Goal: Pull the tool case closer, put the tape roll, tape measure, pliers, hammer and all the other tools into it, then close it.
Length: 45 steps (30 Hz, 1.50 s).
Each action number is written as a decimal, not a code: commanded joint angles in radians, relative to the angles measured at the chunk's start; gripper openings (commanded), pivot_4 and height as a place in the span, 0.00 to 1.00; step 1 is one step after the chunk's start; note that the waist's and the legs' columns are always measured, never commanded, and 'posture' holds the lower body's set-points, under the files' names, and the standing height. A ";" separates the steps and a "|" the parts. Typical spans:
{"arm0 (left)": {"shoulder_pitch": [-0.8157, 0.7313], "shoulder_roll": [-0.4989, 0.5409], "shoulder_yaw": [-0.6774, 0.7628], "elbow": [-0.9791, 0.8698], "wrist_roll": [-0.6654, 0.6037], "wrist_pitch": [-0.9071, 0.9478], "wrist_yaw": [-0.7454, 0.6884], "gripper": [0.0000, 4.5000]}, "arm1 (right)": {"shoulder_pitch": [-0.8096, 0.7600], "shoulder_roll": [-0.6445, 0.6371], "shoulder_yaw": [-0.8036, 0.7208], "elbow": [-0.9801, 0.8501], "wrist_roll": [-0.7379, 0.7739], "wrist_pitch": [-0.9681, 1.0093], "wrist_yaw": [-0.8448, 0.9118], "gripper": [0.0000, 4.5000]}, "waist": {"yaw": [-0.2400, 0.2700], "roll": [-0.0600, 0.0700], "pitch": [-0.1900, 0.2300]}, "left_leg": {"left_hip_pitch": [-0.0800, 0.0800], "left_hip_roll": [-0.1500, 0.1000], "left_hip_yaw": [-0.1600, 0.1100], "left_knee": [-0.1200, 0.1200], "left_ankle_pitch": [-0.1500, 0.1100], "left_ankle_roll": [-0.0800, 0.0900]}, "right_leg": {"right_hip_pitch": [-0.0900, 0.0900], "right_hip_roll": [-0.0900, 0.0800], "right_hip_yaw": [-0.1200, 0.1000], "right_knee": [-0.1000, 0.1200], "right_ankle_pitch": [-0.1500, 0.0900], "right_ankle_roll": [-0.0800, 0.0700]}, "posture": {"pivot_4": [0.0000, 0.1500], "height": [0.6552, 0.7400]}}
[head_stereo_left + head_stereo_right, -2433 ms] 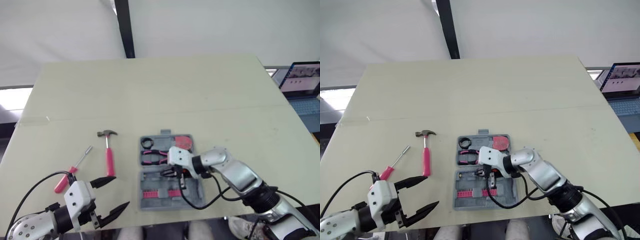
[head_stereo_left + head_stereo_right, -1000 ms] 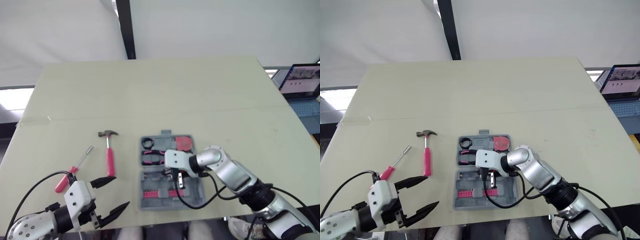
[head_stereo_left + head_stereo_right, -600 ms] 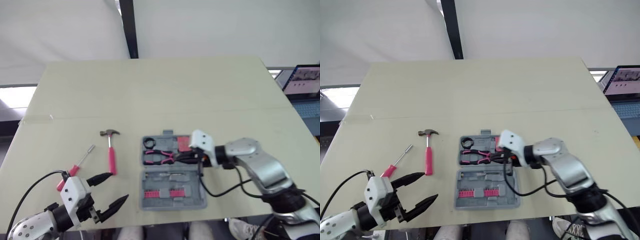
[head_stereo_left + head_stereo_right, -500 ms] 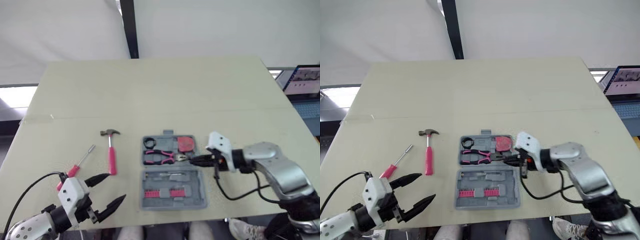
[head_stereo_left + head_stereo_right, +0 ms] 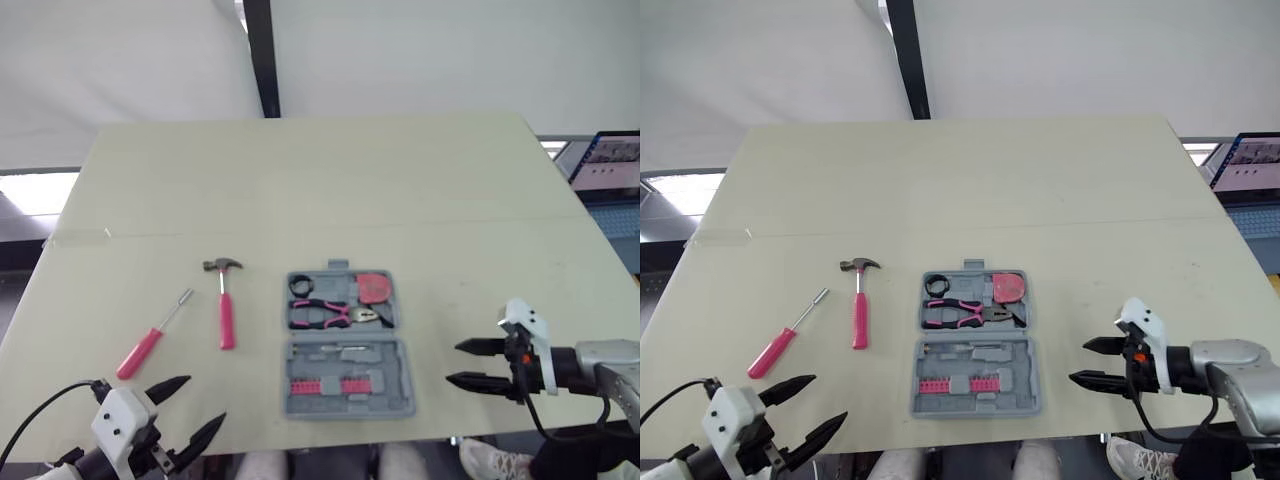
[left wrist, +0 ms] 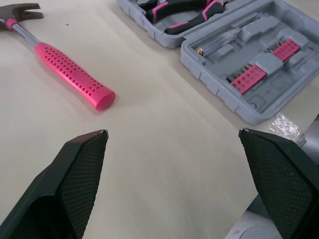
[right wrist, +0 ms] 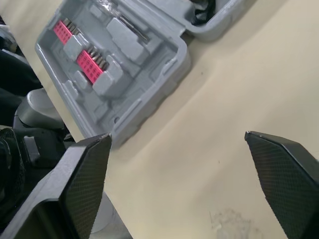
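The grey tool case (image 5: 345, 340) lies open near the table's front edge. Its far half holds the black tape roll (image 5: 300, 286), the pink-handled pliers (image 5: 325, 314) and the pink tape measure (image 5: 373, 288). Pink bit strips (image 5: 325, 386) sit in its near half. The hammer (image 5: 223, 305) and a pink-handled screwdriver (image 5: 150, 338) lie on the table left of the case. My right gripper (image 5: 455, 363) hovers open and empty just right of the case. At the front left corner my left gripper (image 5: 200, 402) is open and empty, nearer than the screwdriver. The left wrist view shows the hammer handle (image 6: 70, 74) and case (image 6: 249, 59).
A laptop (image 5: 610, 165) stands off the table's right side. A black pole (image 5: 262, 55) rises behind the far edge. The beige table (image 5: 330, 190) stretches wide and bare beyond the tools. The front edge runs just under both grippers.
My right gripper has left the case, swung right and toward the front edge, and opened. My left gripper has drawn back toward the front left corner, still open.
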<state>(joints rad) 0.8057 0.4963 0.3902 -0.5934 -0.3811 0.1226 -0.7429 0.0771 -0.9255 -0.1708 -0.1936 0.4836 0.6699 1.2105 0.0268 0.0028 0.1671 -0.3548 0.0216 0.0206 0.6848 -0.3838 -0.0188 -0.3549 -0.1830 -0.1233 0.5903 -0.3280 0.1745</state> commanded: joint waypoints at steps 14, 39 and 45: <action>-0.021 -0.017 -0.041 -0.009 0.016 -0.014 0.014 1.00 | 0.082 0.021 -0.174 -0.079 0.062 -0.332 0.055 0.99 | -0.001 0.000 0.000 | 0.000 0.000 0.000 0.000 0.000 0.000 | 0.000 0.000 0.000 0.000 0.000 0.000 | 1.00 1.00; -0.476 -0.132 0.053 -0.432 -0.237 0.917 0.803 1.00 | 0.031 0.003 -0.143 -0.070 0.095 -0.321 0.060 0.99 | -0.001 0.000 -0.001 | 0.004 0.000 -0.009 0.004 -0.001 0.001 | 0.012 0.000 -0.005 -0.001 0.000 0.000 | 1.00 1.00; -0.557 -0.158 0.026 -0.422 -0.203 1.025 0.873 1.00 | 0.043 -0.015 -0.182 -0.087 0.120 -0.300 0.065 0.99 | 0.003 0.000 -0.001 | 0.004 0.000 -0.009 0.005 -0.001 0.001 | 0.013 0.000 -0.005 -0.001 0.000 0.000 | 1.00 1.00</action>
<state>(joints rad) 0.2637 0.3412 0.4145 -0.9819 -0.5940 1.1353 0.1153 0.1158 -0.9245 -0.3139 -0.2602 0.5788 0.3688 1.2572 0.0298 0.0033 0.1665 -0.3516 0.0211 0.0110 0.6911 -0.3844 -0.0182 -0.3421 -0.1829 -0.1286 0.5889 -0.3279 0.1747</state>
